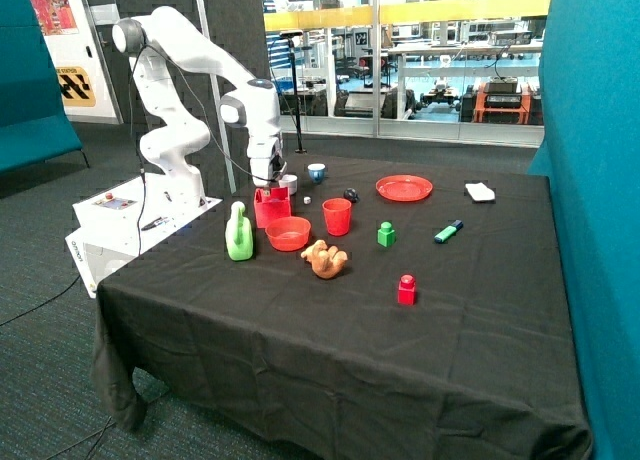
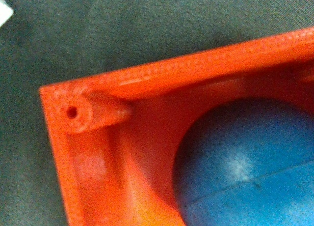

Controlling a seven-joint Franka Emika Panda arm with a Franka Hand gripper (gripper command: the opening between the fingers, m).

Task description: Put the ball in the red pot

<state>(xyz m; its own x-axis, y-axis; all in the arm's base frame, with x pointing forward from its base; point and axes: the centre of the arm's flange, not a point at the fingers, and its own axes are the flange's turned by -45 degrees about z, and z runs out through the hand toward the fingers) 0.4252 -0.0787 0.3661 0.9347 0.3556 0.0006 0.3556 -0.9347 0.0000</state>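
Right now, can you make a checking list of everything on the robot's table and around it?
Surface: table covered by a black cloth.
Job's things: the ball sits inside the red pot, as the wrist view shows.
Clutter: green bottle, red bowl, red cup, orange toy, green block, red block, red plate, marker, small black ball, white cloth.
Grippers: gripper right over the red pot; fingers cannot be seen.
Cables: a cable on the floor near the robot's base.
Surroundings: glass wall, teal panels.
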